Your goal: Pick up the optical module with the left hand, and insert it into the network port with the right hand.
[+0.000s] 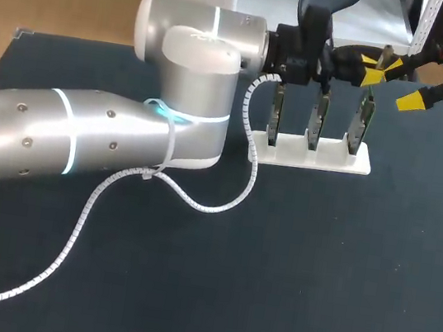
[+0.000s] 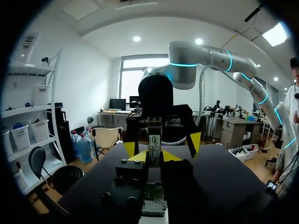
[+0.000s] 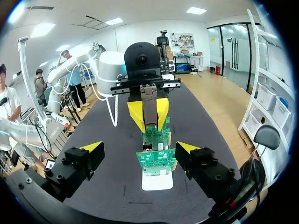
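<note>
The left end effector (image 3: 149,115) is clenched on the optical module (image 3: 148,95), a slim, silvery metal bar with a small label. It is held upright just above the green circuit boards (image 3: 156,156), which stand in a white rack (image 1: 313,157) on the dark surface (image 1: 290,268). Facing it, the right end effector (image 3: 139,148) is released, fingers wide apart.
</note>
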You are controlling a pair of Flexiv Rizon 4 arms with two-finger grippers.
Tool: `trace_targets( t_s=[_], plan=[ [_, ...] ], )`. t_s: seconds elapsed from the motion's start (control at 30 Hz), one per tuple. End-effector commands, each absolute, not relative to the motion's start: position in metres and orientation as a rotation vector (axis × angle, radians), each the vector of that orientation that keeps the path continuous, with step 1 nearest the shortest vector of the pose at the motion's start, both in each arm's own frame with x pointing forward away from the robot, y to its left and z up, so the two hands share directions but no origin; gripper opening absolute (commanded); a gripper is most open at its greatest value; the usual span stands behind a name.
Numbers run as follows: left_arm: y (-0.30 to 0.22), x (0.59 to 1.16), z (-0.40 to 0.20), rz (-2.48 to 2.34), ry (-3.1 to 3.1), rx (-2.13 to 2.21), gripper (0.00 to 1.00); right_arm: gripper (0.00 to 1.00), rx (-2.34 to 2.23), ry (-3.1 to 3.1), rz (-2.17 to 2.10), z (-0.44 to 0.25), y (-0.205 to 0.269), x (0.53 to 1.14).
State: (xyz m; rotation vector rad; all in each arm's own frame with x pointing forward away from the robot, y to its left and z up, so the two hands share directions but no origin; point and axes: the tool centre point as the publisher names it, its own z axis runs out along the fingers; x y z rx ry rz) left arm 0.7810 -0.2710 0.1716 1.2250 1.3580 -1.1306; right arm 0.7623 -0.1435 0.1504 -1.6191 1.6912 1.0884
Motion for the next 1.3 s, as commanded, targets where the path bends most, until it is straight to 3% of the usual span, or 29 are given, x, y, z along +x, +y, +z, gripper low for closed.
trace_targets(
  t_s=[0.03, 1.3],
  plan=[
    [-0.2718, 0.7761, 0.1712, -1.123, 1.359, 1.218, 0.0, 1.0, -1.616, 1.694, 1.082, 0.1506, -0.1429, 0.7598],
    [-0.2707, 0.7756, 0.1669, -1.114, 1.407, 1.188, 0.0, 1.0, -1.616, 1.694, 1.082, 0.1506, -0.1429, 0.7598]
  ],
)
